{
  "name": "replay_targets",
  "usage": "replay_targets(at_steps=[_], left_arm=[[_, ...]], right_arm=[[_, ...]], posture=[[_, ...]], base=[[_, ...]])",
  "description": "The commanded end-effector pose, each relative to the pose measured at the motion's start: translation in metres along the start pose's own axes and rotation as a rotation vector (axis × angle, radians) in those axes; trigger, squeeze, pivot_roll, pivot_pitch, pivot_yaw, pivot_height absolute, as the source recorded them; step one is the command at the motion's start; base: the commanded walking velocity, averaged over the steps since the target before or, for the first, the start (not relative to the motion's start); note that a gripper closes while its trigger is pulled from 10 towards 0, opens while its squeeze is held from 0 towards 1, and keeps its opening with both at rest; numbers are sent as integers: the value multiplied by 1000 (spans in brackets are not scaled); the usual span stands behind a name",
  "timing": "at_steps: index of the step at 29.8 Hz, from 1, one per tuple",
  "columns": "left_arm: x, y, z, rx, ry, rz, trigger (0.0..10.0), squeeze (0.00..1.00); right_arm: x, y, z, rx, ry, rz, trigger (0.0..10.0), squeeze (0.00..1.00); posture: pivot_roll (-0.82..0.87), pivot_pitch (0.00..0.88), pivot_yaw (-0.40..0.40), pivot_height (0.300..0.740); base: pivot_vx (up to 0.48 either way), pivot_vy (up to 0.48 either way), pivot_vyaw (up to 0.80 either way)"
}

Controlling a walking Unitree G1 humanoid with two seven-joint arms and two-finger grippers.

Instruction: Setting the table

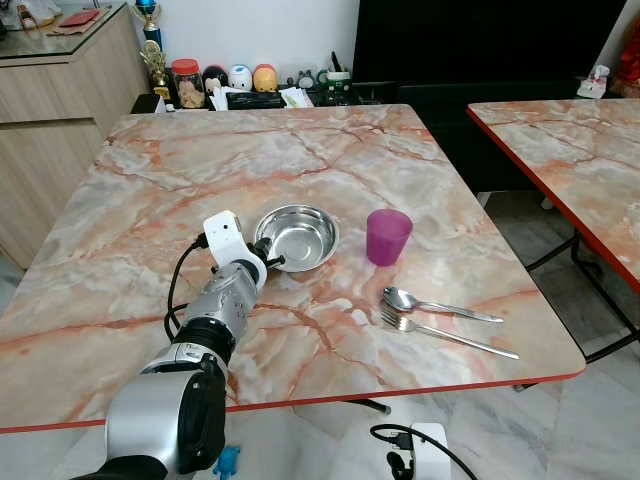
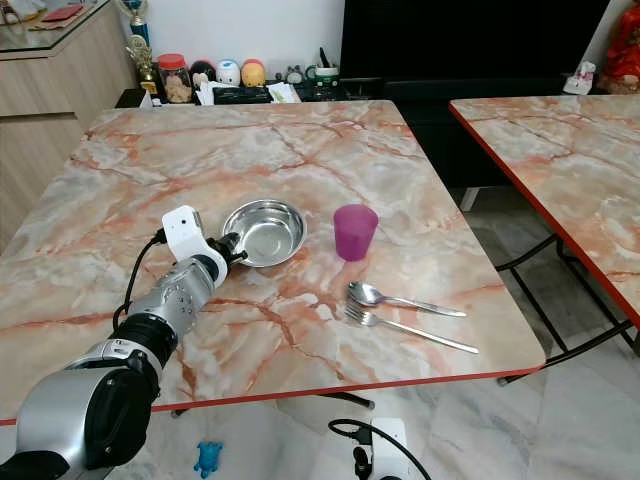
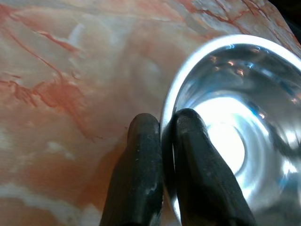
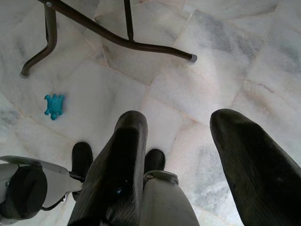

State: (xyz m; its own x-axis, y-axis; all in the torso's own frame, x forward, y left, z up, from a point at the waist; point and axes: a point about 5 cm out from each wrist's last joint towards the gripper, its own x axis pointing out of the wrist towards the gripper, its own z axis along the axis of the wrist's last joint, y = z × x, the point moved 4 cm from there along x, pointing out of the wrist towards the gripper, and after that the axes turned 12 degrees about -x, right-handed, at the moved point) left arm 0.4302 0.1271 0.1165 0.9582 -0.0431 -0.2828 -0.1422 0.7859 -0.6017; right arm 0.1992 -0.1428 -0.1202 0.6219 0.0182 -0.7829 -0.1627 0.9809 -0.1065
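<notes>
Marble-patterned table [image 1: 300, 150] with a red edge, seen from the robot's head. A shallow steel bowl [image 1: 298, 237], with nothing in it, sits near the middle of the table; a translucent purple cup [image 1: 387, 236] stands upright just beside it on the robot's right, apart from it, and its contents cannot be told from this angle. Nearer the front edge, to the right of the cup, a spoon [image 1: 440, 304] and a fork [image 1: 445, 334] lie side by side, close together, handles pointing to the robot's right. The left arm reaches forward over the table from the lower left, wrist raised slightly, and the left gripper [image 1: 270, 260] meets the near-left rim of the bowl. In the left wrist view, the two black fingers [image 3: 141, 174] pinch the bowl's rim between them, one outside the wall and one inside the polished basin. The right gripper [image 4: 183, 155] hangs beside the robot's body and points down at the pale marble floor [image 4: 225, 61], its fingers spread apart and holding nothing; a small blue toy [image 4: 54, 105] lies on the floor near the dark table leg [image 4: 117, 40]. Along the table's far edge, against the wall, stand a red-lidded jar [image 1: 186, 82] holding pale contents, trophies [image 1: 150, 40] and assorted small figures. A second table [image 1: 570, 160] of the same pattern stands to the right.
</notes>
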Motion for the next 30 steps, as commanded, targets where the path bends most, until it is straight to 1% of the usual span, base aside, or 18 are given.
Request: replay_targets(at_steps=[1,8,10,12,13,14,16,17,18,19,20,21,22,23,27,29,30], left_arm=[[0,5,0,23,9,13,0,0],[-1,12,3,19,-1,23,0,0],[-2,17,3,17,-6,27,0,0],[-3,19,4,-1,-21,23,0,0],[-4,19,5,-18,-35,13,0,0],[-6,18,10,-47,-70,-30,0,0],[-9,16,16,-66,-118,-87,0,0],[-9,16,16,-66,-118,-87,0,0],[-14,16,20,-92,-158,-143,0,0],[-21,16,25,-134,-197,-199,1608,0],[-21,16,25,-134,-197,-199,1608,0],[-28,18,25,-173,-215,-228,10000,0],[-31,19,25,-188,-220,-236,10000,0],[-37,22,25,-212,-236,-252,10000,0],[-49,27,27,-246,-279,-266,10000,0],[-55,29,31,-252,-306,-279,10000,0],[-62,29,35,-270,-332,-294,10000,0]], right_arm=[[-1,-1,-3,0,13,0,10000,0],[-1,-1,-3,-1,13,0,10000,0],[-1,-1,-4,0,14,-1,10000,0],[-1,-1,-4,0,15,-2,10000,0],[-1,-1,-4,1,15,-2,10000,0],[-1,-1,-5,3,16,-4,10000,0],[-1,-1,-6,4,17,-6,10000,0],[-1,-1,-6,4,17,-6,10000,0],[-1,-1,-6,5,18,-9,10000,0],[-1,-2,-7,3,19,-10,10000,0],[-1,-2,-7,3,19,-10,10000,0],[-2,-2,-7,2,20,-11,10000,0],[-2,-3,-7,1,20,-12,10000,0],[-2,-3,-8,-1,21,-11,10000,0],[-2,-4,-8,-3,21,-11,10000,0],[-2,-4,-8,-3,21,-12,10000,0],[-2,-5,-9,3,20,-18,10000,0]], posture=[[137,0,-39,728],[136,0,-39,728],[133,0,-38,728],[132,0,-38,728],[130,0,-37,728],[126,0,-36,728],[125,0,-36,728],[125,0,-36,728],[127,0,-36,728],[129,0,-39,728],[129,0,-39,728],[136,0,-44,728],[138,0,-46,728],[139,0,-48,728],[140,0,-53,728],[140,0,-54,728],[139,0,-56,728]], base=[[0,0,0],[0,0,0],[0,0,0],[0,0,0],[0,0,0],[0,0,0],[0,0,0],[0,0,0],[0,0,0],[0,0,0],[0,0,0],[0,0,0],[0,0,0],[0,0,0],[0,0,0],[0,0,0],[0,0,0]])
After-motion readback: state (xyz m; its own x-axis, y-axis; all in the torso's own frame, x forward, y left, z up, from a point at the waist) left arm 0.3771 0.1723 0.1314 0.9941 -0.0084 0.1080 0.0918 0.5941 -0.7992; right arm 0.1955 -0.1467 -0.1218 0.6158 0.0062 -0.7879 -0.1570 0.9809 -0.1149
